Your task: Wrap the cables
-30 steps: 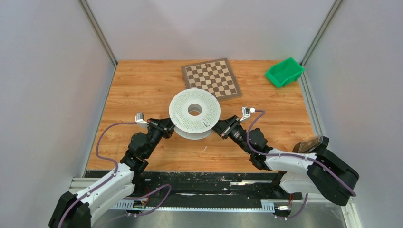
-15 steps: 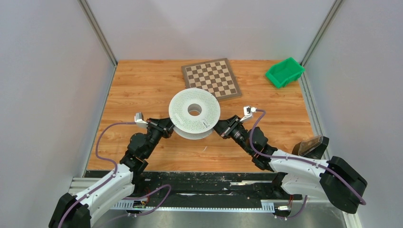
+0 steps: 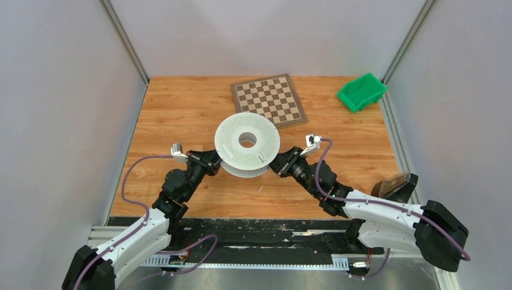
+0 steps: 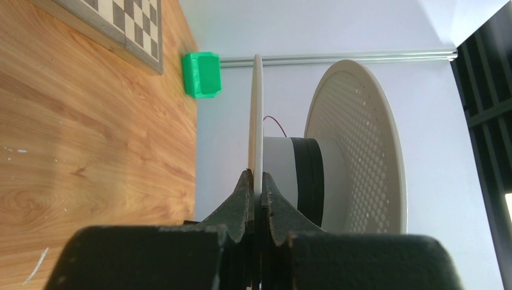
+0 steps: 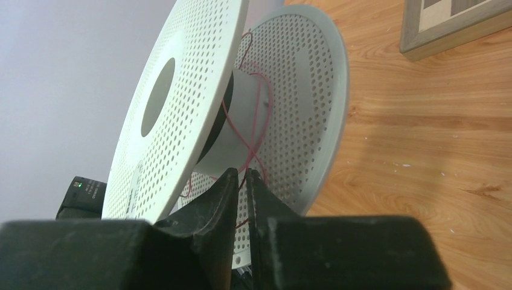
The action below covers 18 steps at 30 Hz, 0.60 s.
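At the near rim of the spool (image 3: 247,145), mid-desk, the left gripper (image 4: 256,178) clamps the lower flange; hold it steady. The right gripper (image 5: 241,176) shows a slit beside the red cable (image 5: 265,115) looped loosely on the hub, and I cannot tell whether it grips. Lay turns taut. Beyond, on the wooden desk (image 3: 175,109), are a chessboard (image 3: 268,99) and a green bin (image 3: 361,92), with grey walls around.

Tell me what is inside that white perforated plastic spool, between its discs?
Inside the white perforated plastic spool: a pale round hub with a black band, and a thin red cable looped loosely around it. The hub's far side is hidden.
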Available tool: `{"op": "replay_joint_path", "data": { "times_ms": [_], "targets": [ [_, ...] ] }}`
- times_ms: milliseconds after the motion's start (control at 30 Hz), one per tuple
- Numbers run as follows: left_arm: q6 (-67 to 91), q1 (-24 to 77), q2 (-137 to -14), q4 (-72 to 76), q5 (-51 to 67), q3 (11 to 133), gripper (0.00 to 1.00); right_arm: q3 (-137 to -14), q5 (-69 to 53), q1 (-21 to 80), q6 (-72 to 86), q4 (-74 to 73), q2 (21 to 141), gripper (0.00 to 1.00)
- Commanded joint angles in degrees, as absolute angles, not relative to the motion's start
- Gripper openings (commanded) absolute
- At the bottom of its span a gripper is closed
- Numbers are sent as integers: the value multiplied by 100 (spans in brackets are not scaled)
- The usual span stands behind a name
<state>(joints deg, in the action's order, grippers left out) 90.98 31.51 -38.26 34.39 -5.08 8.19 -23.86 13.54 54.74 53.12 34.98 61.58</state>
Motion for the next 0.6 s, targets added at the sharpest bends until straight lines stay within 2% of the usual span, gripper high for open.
{"op": "replay_joint_path", "data": {
  "times_ms": [0,300,567],
  "targets": [
    [9353,3170,-3698,4227,-630,1059,0,-2539,1646,5505,5134,3076,5842,17],
    [9343,3164,-3717,4236,-648,1030,0,-2301,1622,5506,5155,3071,5364,29],
    [9324,3164,-3695,4278,-734,994,0,-2039,1557,5503,5139,2723,4795,36]
  ]
}}
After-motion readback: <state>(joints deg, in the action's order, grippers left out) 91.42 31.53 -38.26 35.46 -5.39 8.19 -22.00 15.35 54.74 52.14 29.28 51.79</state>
